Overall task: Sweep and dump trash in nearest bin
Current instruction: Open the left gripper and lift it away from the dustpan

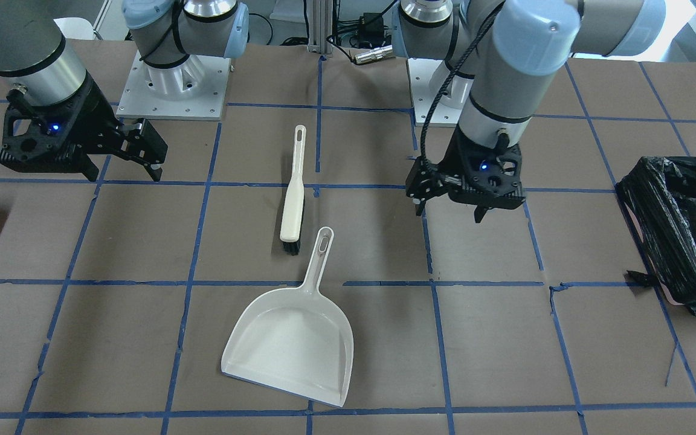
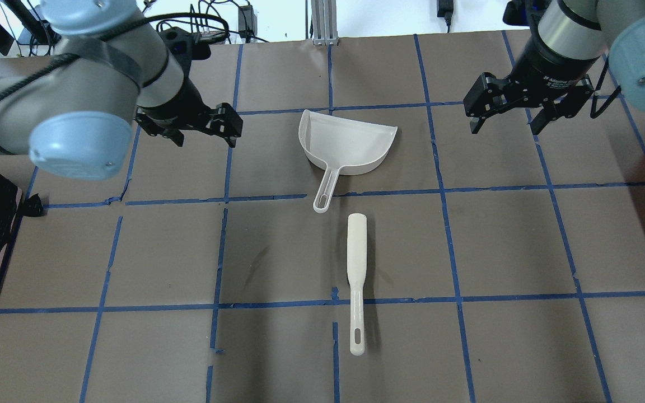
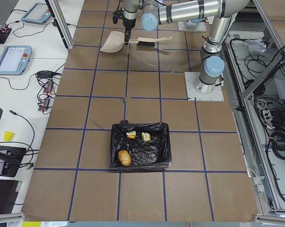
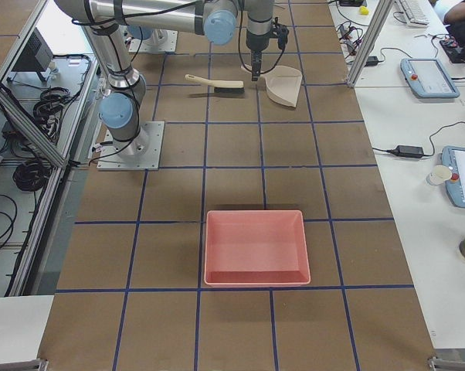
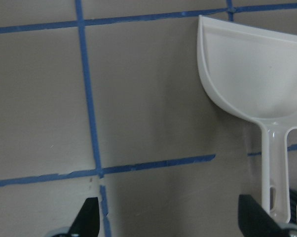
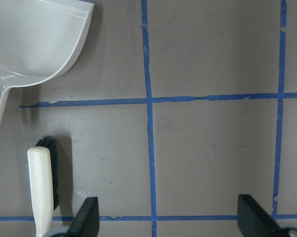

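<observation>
Dustpan (image 2: 350,137) lies flat and empty at mid-table, mouth turned away from the robot and handle pointing back toward it, a position that reads as set down, not in use. Brush (image 2: 357,263) lies just beside the dustpan's handle end, on the robot's side, not touching it, bristle head nearest the dustpan and grip trailing toward the robot. Judged as parked, both handles within easy reach of either arm. Left gripper (image 2: 205,140) hangs above the table to the dustpan's left, fingers spread wide with nothing between them. Its wrist view shows bare table and the dustpan's scoop and handle off to one side. Right gripper (image 2: 505,129) hangs at a like stand-off to the dustpan's right, fingers likewise apart and empty. Bin (image 3: 166,146) sits well to the dustpan's left at the table's end, and the trash (image 3: 125,158) is inside it: the tan piece and both pale chunks rest on the black liner. Pink tray (image 4: 254,280) sits well to the dustpan's right, unlined and holding nothing. Assessment: sweeping and dumping appear complete, which accounts for idle tools and unloaded grippers
</observation>
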Motion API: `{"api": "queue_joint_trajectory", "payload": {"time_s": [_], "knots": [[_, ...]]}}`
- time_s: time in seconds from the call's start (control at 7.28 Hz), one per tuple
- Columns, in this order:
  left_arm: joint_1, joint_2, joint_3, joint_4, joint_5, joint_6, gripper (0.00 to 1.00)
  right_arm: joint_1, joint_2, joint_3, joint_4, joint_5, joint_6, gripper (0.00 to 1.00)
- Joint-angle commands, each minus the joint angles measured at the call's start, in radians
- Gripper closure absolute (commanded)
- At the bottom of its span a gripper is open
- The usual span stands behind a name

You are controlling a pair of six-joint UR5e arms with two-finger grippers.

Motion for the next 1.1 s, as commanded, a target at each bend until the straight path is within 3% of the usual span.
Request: {"api": "queue_joint_trajectory", "payload": {"time_s": [0.0,0.14,0.41,0.69,0.96], "knots": [[0.036,0.035,0.206,-0.339,0.065,0.034,0.00,0.024,-0.003,-0.001,-0.001,0.026,0.008,0.00],[0.033,0.043,0.256,-0.404,0.073,0.032,0.00,0.039,-0.003,-0.003,-0.001,0.019,0.071,0.00],[0.032,0.078,0.257,-0.410,0.075,0.020,0.00,0.085,0.001,-0.008,-0.017,-0.014,0.114,0.00],[0.030,0.087,0.240,-0.328,0.081,0.017,0.00,0.082,0.008,-0.005,-0.017,-0.016,0.107,0.00],[-0.008,0.106,0.189,-0.328,0.095,-0.042,0.00,0.081,0.005,-0.003,-0.017,-0.016,0.105,0.00]]}}
